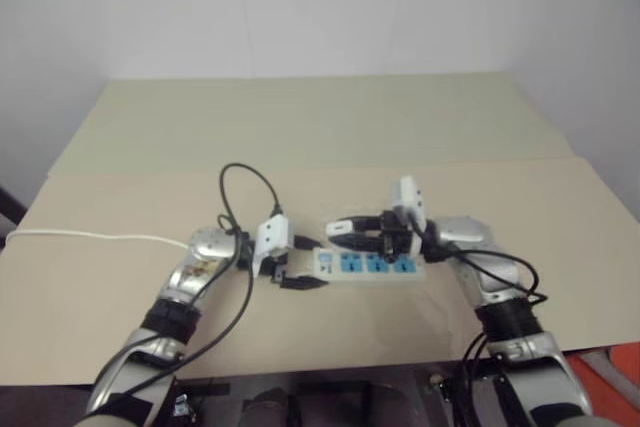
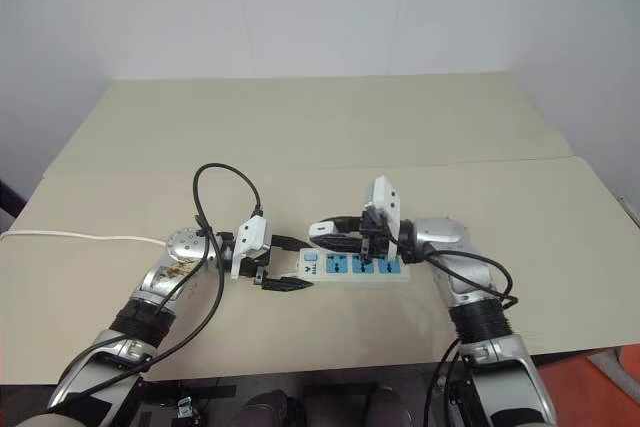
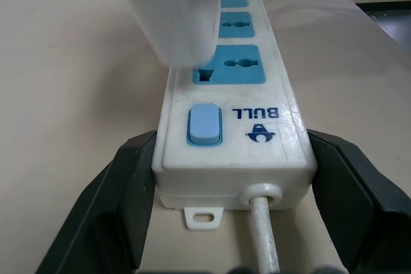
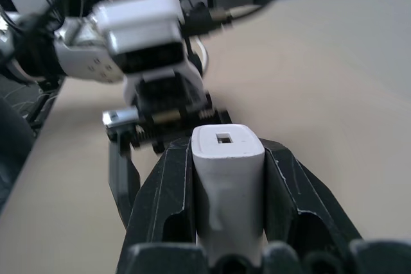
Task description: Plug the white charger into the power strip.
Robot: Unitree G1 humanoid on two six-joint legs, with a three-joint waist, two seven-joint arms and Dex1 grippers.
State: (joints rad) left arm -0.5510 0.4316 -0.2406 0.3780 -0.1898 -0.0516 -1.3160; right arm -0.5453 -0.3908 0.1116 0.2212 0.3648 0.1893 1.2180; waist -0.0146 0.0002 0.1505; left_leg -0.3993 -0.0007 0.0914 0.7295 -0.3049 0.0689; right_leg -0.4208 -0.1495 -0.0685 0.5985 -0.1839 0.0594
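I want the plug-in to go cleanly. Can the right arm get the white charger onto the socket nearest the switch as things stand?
Probably yes. The right gripper holds the white charger just above the power strip, whose switch end the left gripper clamps from both sides. Nothing covers the blue sockets.

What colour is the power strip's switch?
Light blue, on the white power strip; the switch shows best in the left wrist view.

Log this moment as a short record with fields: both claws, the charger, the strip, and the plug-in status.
left claw: shut on the power strip at its switch end, one finger on each side
right claw: shut on the white charger
white charger: held above the strip's first blue socket
power strip: flat on the table, cord leading out of the switch end
status: charger not yet plugged in
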